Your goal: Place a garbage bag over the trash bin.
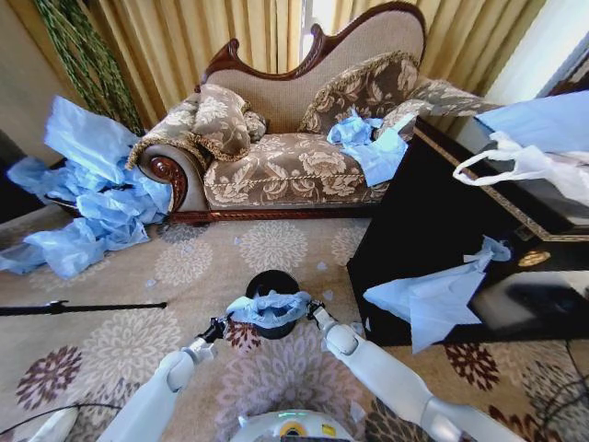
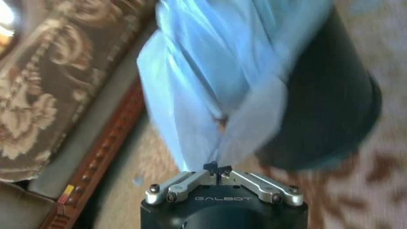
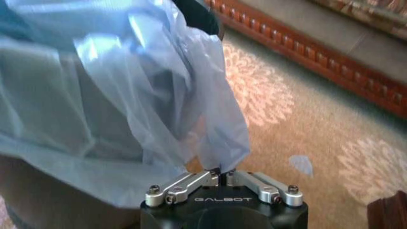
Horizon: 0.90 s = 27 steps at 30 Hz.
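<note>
Both arms reach forward and down from the robot's base, elbows apart, converging on the trash bin (image 1: 272, 284) on the patterned carpet (image 1: 120, 345). The left tool (image 1: 218, 326) is clamped on one end of the light-blue garbage bag (image 1: 270, 308), the right tool (image 1: 316, 314) on the other end, so the bag stretches between them across the bin's near rim. In the left wrist view the left tool's fingers (image 2: 190, 180) pinch a gathered fold of film, the black bin wall just beyond. Open carpet lies outward of the left tool; outward of the right tool a dark counter (image 1: 433, 230) edge stands near. Beyond both, the sofa (image 1: 294, 161). Part of the bin hides under the bag.
</note>
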{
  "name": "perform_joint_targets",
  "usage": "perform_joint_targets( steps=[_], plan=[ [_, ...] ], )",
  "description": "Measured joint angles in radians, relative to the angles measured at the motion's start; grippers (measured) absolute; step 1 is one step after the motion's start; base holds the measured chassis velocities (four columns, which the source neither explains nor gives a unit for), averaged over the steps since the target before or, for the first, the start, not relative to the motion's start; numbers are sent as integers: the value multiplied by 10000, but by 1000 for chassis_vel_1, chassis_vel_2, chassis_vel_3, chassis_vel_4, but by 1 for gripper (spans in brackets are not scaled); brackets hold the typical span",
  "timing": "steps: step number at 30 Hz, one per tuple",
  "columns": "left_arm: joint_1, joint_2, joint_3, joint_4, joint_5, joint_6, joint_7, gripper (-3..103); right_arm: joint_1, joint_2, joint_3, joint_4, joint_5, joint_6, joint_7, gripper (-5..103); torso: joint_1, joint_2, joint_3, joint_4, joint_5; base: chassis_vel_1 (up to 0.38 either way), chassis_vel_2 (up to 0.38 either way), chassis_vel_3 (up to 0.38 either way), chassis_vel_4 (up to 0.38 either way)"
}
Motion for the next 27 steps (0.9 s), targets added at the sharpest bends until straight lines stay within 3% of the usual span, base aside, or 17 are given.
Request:
perform_joint_targets(
  steps=[3, 7, 8, 10, 13, 14, 16, 18, 19, 21, 22, 23, 24, 26, 27],
  plan=[
    [466, 142, 122, -857, -880, 99, -76, 0, -61, -169, -88, 295, 83, -104, 119, 0, 0, 0, 0, 1, 0, 0, 0, 0, 0],
    [884, 276, 134, -1615, -1357, 419, -213, -2, -154, -318, -154, 555, 116, -162, 305, 0, 0, 1, -1, 0, 1, 0, 0, 0, 0],
    [1131, 384, 135, -1985, -1592, 631, -371, 8, -226, -410, -191, 753, 175, -208, 414, -3, 0, 2, 0, 1, 1, 0, 0, 0, 0],
    [1257, 442, 112, -2172, -1673, 689, -444, 8, -269, -446, -206, 857, 208, -224, 459, 0, -1, 2, -1, 1, 1, 0, 0, 0, 0],
    [1501, 591, -6, -2432, -1833, 726, -597, 24, -408, -570, -301, 1205, 260, -314, 818, 0, -1, 2, -1, 1, 1, 0, 0, 0, 0],
    [1501, 591, -6, -2432, -1833, 726, -597, 24, -408, -570, -301, 1205, 260, -314, 818, 0, -1, 2, -1, 1, 1, 0, 0, 0, 0],
    [1685, 719, -131, -2574, -2065, 734, -686, 36, -543, -741, -322, 1582, 392, -422, 1024, 10, -1, 2, -2, 2, 0, 0, 0, 0, 0],
    [1751, 775, -184, -2615, -2161, 731, -698, 41, -613, -830, -320, 1733, 432, -446, 1088, 10, -1, 2, -2, 2, 0, 0, 0, 0, 0],
    [1848, 849, -280, -2670, -2262, 683, -700, 46, -741, -982, -285, 1952, 465, -449, 1128, 21, 0, 2, -2, 0, 1, 0, 0, 0, 0],
    [1980, 918, -406, -2730, -2391, 607, -697, 52, -924, -1215, -209, 2250, 510, -449, 1155, 27, -1, 2, -2, 0, 1, 0, 0, 0, 0],
    [2089, 964, -491, -2772, -2547, 526, -686, 62, -1094, -1380, -135, 2489, 535, -422, 1176, 32, -1, 2, -2, -1, -1, 0, 0, 0, 0],
    [2089, 964, -491, -2772, -2547, 526, -686, 62, -1094, -1380, -135, 2489, 535, -422, 1176, 32, -1, 2, -2, -1, -1, 0, 0, 0, 0],
    [2187, 998, -564, -2787, -2728, 379, -668, 62, -1263, -1512, -45, 2691, 561, -374, 1206, 37, -1, 2, -2, 0, 0, 0, 0, 0, 0],
    [2352, 1048, -674, -2750, -3242, -183, -548, 74, -1614, -1701, 191, 3052, 641, -278, 1243, 48, -1, 2, -2, 0, 0, 0, 0, 0, 0],
    [2352, 1048, -674, -2750, -3242, -183, -548, 74, -1614, -1701, 191, 3052, 641, -278, 1243, 48, -1, 2, -2, 0, 0, 0, 0, 0, 0]
  ],
)
